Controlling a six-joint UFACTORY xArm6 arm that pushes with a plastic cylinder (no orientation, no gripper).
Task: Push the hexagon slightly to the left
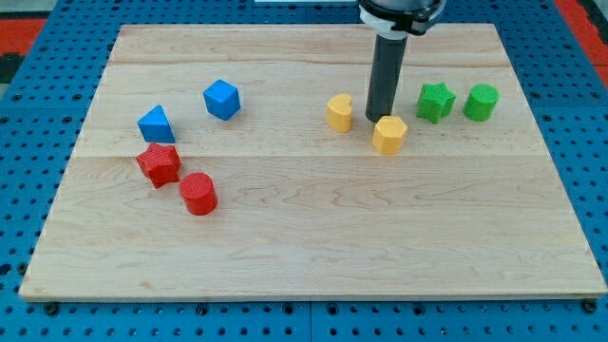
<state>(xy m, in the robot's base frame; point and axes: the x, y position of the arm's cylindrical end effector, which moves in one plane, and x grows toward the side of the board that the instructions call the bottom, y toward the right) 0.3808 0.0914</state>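
The yellow hexagon (pixel 389 134) lies on the wooden board (pixel 313 237), right of centre in the upper half. My tip (pixel 379 119) stands right at the hexagon's upper-left edge, touching it or nearly so; the rod rises from there to the view's top. A yellow heart-like block (pixel 339 111) lies a little to the left of the tip, apart from it.
A green star (pixel 436 102) and a green cylinder (pixel 481 102) lie to the right of the rod. At the left are a blue cube (pixel 221 99), a blue triangle (pixel 156 124), a red star (pixel 159 164) and a red cylinder (pixel 199 194).
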